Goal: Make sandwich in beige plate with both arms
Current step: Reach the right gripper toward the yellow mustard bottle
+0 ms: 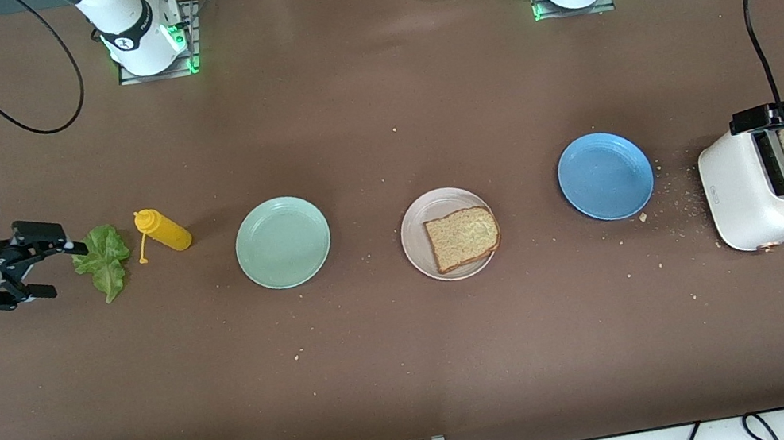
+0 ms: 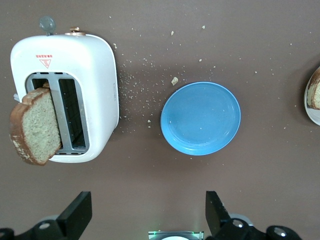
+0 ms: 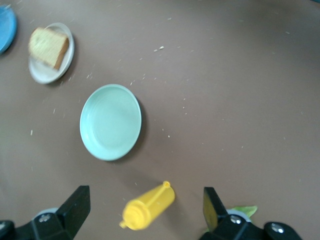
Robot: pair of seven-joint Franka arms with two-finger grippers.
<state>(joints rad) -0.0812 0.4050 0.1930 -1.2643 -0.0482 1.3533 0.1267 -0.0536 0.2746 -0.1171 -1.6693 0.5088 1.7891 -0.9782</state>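
The beige plate sits mid-table and carries one slice of brown toast bread. A second slice leans out of a slot of the white toaster at the left arm's end. My left gripper hovers open over the toaster, its fingers holding nothing. The green lettuce leaf lies at the right arm's end. My right gripper hangs open and empty just beside the lettuce.
A yellow squeeze bottle lies on its side between the lettuce and a mint-green plate. A blue plate lies between the beige plate and the toaster. Crumbs are scattered near the toaster.
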